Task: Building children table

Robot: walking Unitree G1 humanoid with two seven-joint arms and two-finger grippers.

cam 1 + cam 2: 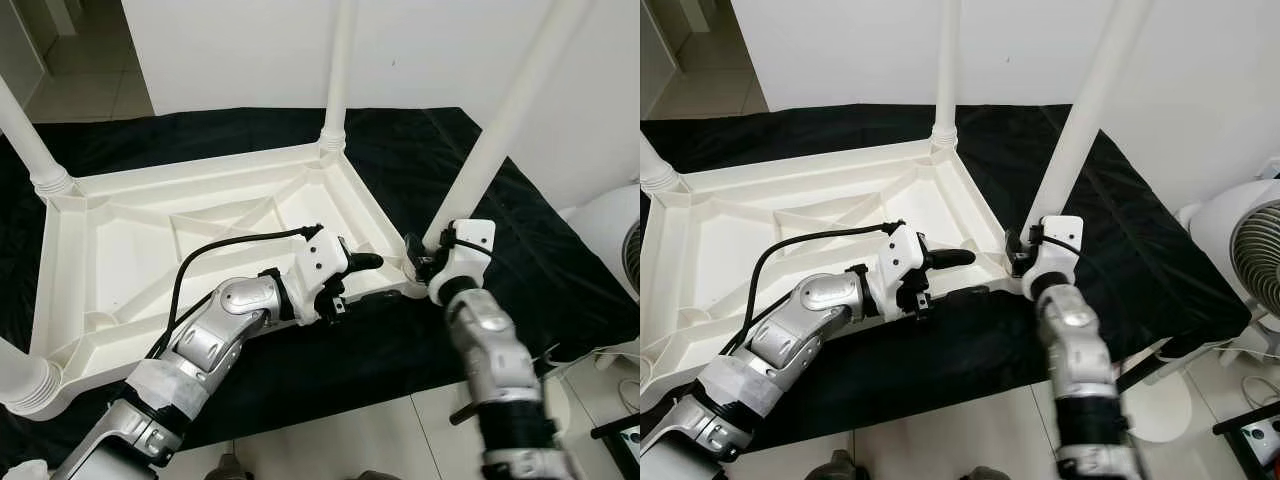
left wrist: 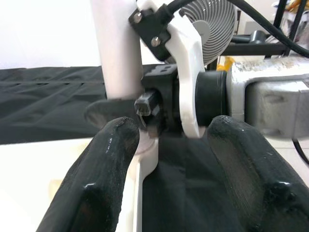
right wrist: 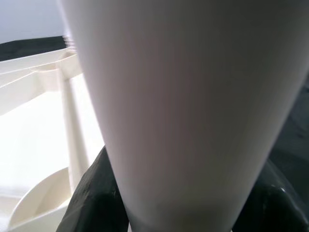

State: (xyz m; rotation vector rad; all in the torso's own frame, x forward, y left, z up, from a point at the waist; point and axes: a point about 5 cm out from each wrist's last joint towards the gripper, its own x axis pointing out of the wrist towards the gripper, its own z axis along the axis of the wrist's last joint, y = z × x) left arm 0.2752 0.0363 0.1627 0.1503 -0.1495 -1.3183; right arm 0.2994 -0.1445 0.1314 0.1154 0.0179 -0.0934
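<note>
Nearest the robot, at about three o'clock in the left eye view, the right gripper [image 1: 418, 262] sits at the base of the near-right table leg [image 1: 497, 135]. Its two black fingers straddle the white tube low down, just above the corner socket, and appear closed on it. The right wrist view agrees: the leg stands between the dark fingers [image 3: 91, 193]. The low grasp probably serves to steady or twist the leg where it seats in the tabletop.

At about seven o'clock the left gripper [image 1: 352, 278] reaches across the near edge of the upturned tabletop [image 1: 70, 260], pointing toward three o'clock at the same corner. Its fingers are spread apart with nothing between them; one hovers above the rim, the other lies lower beside it. The left wrist view looks between those fingers [image 2: 106, 159] at the right wrist and the leg base, so this arm seems poised to brace the frame or help with the leg.

The children's table lies underside up on a black cloth [image 1: 540, 260], ribs exposed. Farther off, at twelve o'clock, the far-right leg [image 1: 338, 75] stands in its socket; at ten o'clock the far-left leg [image 1: 28, 140] does likewise. A white fan [image 1: 1245, 245] stands at three o'clock, off the cloth.
</note>
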